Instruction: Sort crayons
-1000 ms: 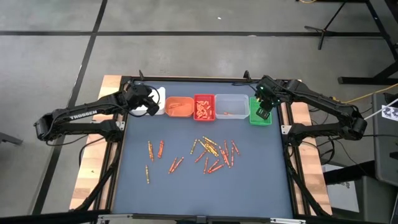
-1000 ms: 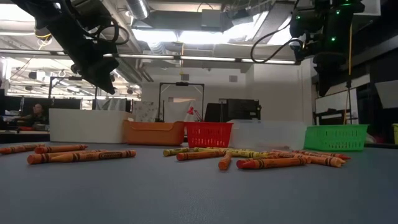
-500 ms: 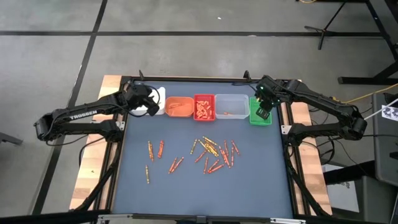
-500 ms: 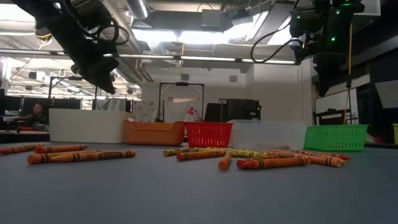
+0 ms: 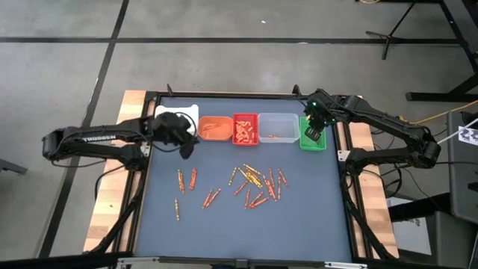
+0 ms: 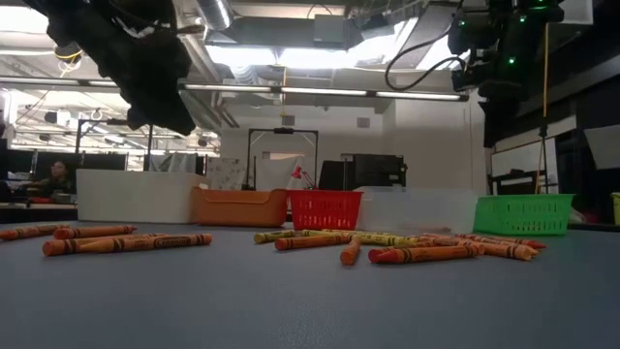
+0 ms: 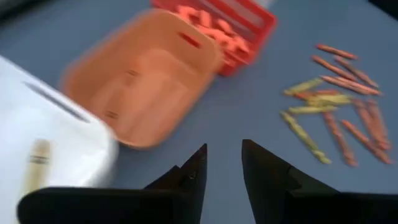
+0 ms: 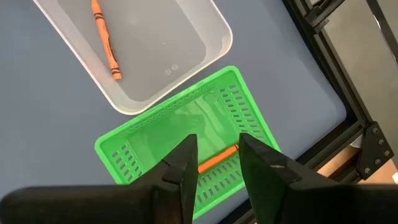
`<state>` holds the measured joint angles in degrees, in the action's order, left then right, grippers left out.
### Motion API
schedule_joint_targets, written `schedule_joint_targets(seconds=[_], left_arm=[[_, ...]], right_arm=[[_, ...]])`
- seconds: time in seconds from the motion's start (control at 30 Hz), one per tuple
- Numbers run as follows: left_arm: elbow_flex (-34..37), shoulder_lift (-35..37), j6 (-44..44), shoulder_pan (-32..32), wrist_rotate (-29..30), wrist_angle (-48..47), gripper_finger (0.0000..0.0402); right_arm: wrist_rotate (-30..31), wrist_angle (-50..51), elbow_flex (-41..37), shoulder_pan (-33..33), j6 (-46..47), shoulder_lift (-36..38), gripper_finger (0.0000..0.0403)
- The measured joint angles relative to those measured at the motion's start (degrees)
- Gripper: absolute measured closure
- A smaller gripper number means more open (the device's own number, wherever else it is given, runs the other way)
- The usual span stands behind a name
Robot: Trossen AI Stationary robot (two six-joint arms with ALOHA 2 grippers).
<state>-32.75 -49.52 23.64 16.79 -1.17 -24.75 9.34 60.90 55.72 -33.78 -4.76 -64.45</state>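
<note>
High view: going left to right, the left gripper [image 5: 184, 146] has swung away from above the white bin [image 5: 169, 113] and now hangs well above the dark surface [image 5: 224, 232] just in front of the white and orange bin [image 5: 215, 128], its fingers a narrow gap apart and empty. In the left wrist view a pale crayon [image 7: 35, 163] lies in the white bin, so a drop there looks done and the arm seems headed back toward the loose crayons [image 5: 254, 183]. Those lie scattered on the surface nearer the front, a small group at left and a denser heap at centre-right, all well apart from the bins. The red bin [image 5: 245, 128] holds many crayons; the clear bin [image 5: 278, 127] holds one orange crayon [image 8: 106, 42]. At far right the right gripper [image 5: 314, 134] hovers over the green bin [image 5: 312, 140], fingers spread with nothing between them, an orange crayon [image 8: 217, 158] lying in the bin below. Most sorting remains.
</note>
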Motion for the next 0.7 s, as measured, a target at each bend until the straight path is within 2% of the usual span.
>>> schedule_joint_targets(seconds=[0.2,0.43,0.7], left_arm=[[0.0,0.0,8.8,-10.6,-0.1,-0.1,0.0326],[0.0,0.0,13.3,-21.5,-0.1,-4.1,0.0326],[0.0,0.0,36.5,-28.4,0.2,-13.5,0.0326]], right_arm=[[0.0,0.0,0.0,0.0,0.0,0.0,0.0287],[0.0,0.0,0.0,0.0,0.0,0.0,0.0287],[0.0,0.0,0.0,0.0,0.0,0.0,0.0287]])
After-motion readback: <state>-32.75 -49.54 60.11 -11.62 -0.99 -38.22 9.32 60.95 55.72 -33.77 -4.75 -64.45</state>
